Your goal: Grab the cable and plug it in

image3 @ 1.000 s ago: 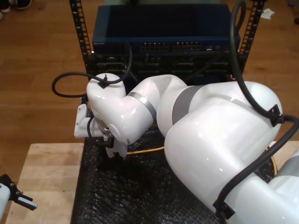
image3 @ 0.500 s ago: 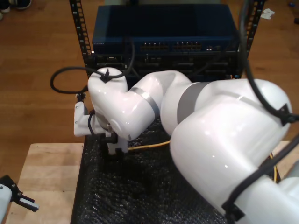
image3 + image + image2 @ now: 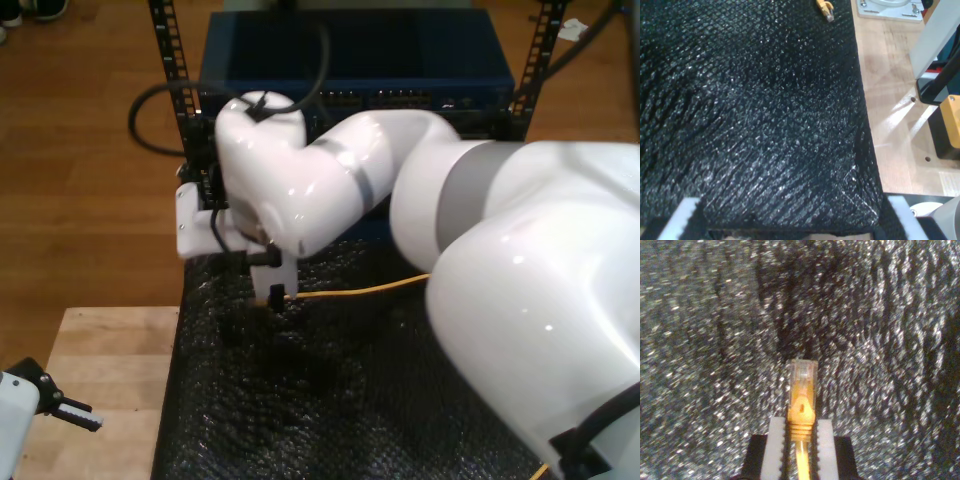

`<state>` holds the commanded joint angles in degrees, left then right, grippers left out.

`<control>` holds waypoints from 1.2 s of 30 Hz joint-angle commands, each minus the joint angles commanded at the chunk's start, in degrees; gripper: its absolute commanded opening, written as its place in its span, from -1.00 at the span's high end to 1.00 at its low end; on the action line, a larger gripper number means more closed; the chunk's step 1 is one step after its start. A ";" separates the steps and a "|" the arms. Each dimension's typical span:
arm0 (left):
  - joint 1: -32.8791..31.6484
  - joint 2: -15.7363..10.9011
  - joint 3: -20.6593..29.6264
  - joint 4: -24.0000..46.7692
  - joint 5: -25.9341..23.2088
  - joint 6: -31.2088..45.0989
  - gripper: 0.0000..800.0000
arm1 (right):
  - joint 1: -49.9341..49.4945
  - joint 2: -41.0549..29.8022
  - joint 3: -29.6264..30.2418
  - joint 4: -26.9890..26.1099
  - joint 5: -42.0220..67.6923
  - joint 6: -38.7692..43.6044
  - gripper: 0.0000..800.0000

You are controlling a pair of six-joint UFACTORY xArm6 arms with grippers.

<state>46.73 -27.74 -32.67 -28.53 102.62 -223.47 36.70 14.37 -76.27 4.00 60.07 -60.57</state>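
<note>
The yellow-orange cable [image 3: 360,291] runs across the black mat toward the exterior view's right. My second gripper [image 3: 275,296] is shut on it just behind its clear plug [image 3: 802,376], which sticks out past the white fingers [image 3: 776,442] above the mat. The plug points to the exterior view's left and hangs a little over the mat. My first gripper [image 3: 62,408] is open near the exterior view's lower left corner, its two pads [image 3: 686,216] wide apart at the mat's edge. A yellow cable end with a plug [image 3: 825,10] lies far across the mat in the first wrist view.
A blue network switch [image 3: 360,62] with rows of ports sits in a black rack [image 3: 168,60] behind the black bubble mat [image 3: 300,420]. The mat lies on a light wooden table [image 3: 100,340]. The large white second arm [image 3: 520,260] covers the exterior view's right half.
My second arm has risen and swung toward the rack and the exterior view's right, carrying the cable with it. The first gripper has barely moved.
</note>
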 joint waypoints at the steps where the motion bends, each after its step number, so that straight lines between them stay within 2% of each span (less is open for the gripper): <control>1: -0.62 0.00 0.00 0.00 0.00 -0.88 -1.00 | -0.70 -0.79 0.00 1.85 0.97 -1.41 0.99; 4: -2.73 -0.09 -0.18 -0.35 0.00 -4.57 -1.00 | -2.55 -3.52 0.35 5.89 2.46 -4.66 0.99; 13: -11.16 -0.09 -3.08 -6.51 0.09 -11.25 -1.00 | -6.68 -13.10 5.36 7.56 6.15 -6.86 0.99; 22: -21.45 0.18 -4.13 -14.07 -0.88 -18.55 -1.00 | -15.56 -21.80 8.44 19.60 15.12 -15.38 0.99; 27: -25.93 0.53 -4.13 -17.58 -4.40 -20.75 -1.00 | -18.20 -26.11 9.23 20.40 17.32 -16.09 0.99; 36: -36.48 3.52 -4.92 -24.26 -13.63 -24.88 -1.00 | -18.81 -30.24 9.05 20.48 19.87 -15.91 0.99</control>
<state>10.24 -24.22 -37.59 -52.79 88.99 -248.35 17.89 -15.87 -67.22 24.48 79.93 -76.48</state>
